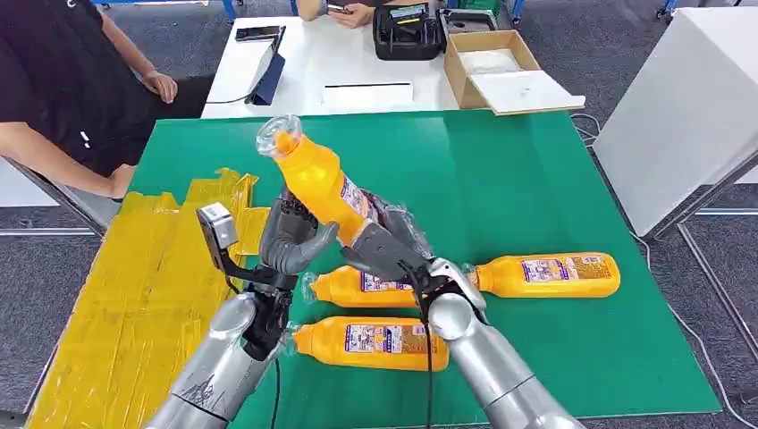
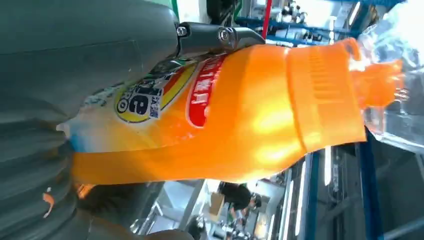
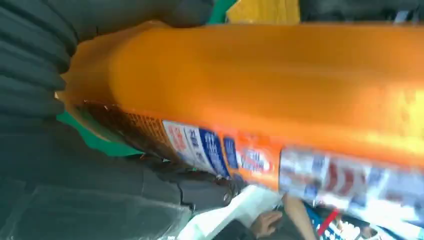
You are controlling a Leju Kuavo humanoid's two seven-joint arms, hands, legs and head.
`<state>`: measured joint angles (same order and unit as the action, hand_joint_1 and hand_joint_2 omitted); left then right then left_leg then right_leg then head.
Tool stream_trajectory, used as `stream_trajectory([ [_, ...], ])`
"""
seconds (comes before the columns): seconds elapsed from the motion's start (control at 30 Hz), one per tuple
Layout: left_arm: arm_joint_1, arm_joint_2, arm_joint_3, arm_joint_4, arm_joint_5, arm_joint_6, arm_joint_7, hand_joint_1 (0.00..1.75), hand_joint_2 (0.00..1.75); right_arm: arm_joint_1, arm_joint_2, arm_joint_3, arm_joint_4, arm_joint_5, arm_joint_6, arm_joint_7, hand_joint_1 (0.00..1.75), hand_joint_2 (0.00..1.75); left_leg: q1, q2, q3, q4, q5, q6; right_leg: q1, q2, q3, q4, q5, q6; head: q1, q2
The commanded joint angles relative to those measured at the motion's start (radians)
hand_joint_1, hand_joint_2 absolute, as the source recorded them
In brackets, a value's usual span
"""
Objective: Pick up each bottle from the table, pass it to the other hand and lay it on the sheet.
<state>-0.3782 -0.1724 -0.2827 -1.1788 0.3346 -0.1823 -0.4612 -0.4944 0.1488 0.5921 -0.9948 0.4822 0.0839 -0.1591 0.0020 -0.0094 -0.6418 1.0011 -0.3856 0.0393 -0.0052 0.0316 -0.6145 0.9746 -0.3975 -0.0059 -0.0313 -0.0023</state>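
Bottle number 1 (image 1: 315,183), orange with a clear cap, is raised above the green worktop (image 1: 501,188), tilted with its cap toward the far left corner and its base down between the 2 hands. The left hand (image 1: 290,237) is open and touches the lower body of this raised bottle from the left side, and the right hand (image 1: 386,243) clasps the base end from the right, so both hands touch the same bottle at once. The left wrist view shows the bottle's orange shoulder and ribbed neck (image 2: 325,95) running away from the grey hand (image 2: 75,65), with the label against the palm; the right wrist view shows the label side of the bottle (image 3: 280,100) pressed close to the right hand (image 3: 80,200). On the worktop, 3 more orange bottles lie on their sides near the front edge: 1 (image 1: 371,340) closest to the front edge, 1 (image 1: 362,286) just behind it and partly hidden by the right arm, and 1 (image 1: 547,274) further toward the right edge. A crinkled yellow sheet (image 1: 143,286) covers the left side of the worktop. A person in black (image 1: 54,89) sits beyond the far left corner.
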Motion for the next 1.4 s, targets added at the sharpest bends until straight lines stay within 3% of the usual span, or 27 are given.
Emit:
stream_trajectory([
  [0.03, -0.038, 0.023, -0.005, 0.04, 0.001, 0.043, 0.003, 0.0, 1.75, -0.08, 0.122, 0.214, 0.209, 0.048, 0.013, 0.008, 1.75, 1.75, 0.0, 0.003, 0.002, 0.0, -0.001, -0.002, 0.0, 0.0, 0.002, 0.0, 0.0, -0.001, 0.0, 0.0],
  [0.3, -0.037, 0.036, 0.042, 0.049, -0.058, 0.106, 0.015, 0.0, 1.75, -0.053, 0.109, 0.34, 0.159, 0.045, 0.011, 0.027, 1.75, 1.75, 0.001, -0.001, 0.002, 0.0, 0.0, -0.002, 0.002, -0.003, 0.001, 0.0, -0.001, 0.0, -0.001, 0.0],
  [0.7, -0.025, 0.046, 0.075, 0.041, -0.044, 0.055, 0.048, 0.02, 1.75, -0.05, 0.1, 0.354, 0.157, 0.026, 0.007, 0.034, 1.75, 1.75, 0.0, -0.001, 0.002, 0.0, -0.001, -0.003, 0.001, -0.003, 0.002, 0.0, -0.001, -0.001, 0.0, 0.0],
  [0.73, -0.02, 0.045, 0.076, 0.035, -0.038, 0.041, 0.048, 0.68, 1.75, -0.049, 0.099, 0.356, 0.154, 0.025, 0.007, 0.035, 1.75, 1.75, 0.0, -0.001, 0.001, 0.0, 0.0, -0.003, 0.0, -0.003, 0.001, 0.0, -0.001, 0.0, 0.0, 0.0],
  [0.8, -0.016, 0.045, 0.076, 0.031, -0.038, 0.041, 0.048, 0.68, 1.75, -0.048, 0.098, 0.358, 0.151, 0.024, 0.007, 0.037, 1.75, 1.75, 0.0, -0.002, 0.002, 0.001, -0.001, -0.004, 0.001, -0.004, 0.003, 0.0, -0.002, -0.001, 0.0, 0.0],
  [0.83, -0.014, 0.045, 0.074, 0.027, -0.035, 0.03, 0.049, 1.75, 1.75, -0.047, 0.097, 0.358, 0.15, 0.023, 0.008, 0.038, 1.75, 1.75, 0.0, -0.002, 0.001, 0.0, -0.001, -0.003, 0.001, -0.004, 0.002, 0.0, -0.002, -0.001, 0.0, 0.0],
  [1.4, 0.015, 0.036, 0.084, -0.017, -0.021, 0.003, 0.059, 1.75, 1.75, -0.032, 0.07, 0.356, 0.15, 0.011, -0.001, 0.045, 1.75, 1.75, 0.0, -0.002, 0.001, 0.0, 0.0, -0.002, 0.001, -0.004, 0.001, -0.001, -0.001, 0.0, 0.0, 0.0],
])
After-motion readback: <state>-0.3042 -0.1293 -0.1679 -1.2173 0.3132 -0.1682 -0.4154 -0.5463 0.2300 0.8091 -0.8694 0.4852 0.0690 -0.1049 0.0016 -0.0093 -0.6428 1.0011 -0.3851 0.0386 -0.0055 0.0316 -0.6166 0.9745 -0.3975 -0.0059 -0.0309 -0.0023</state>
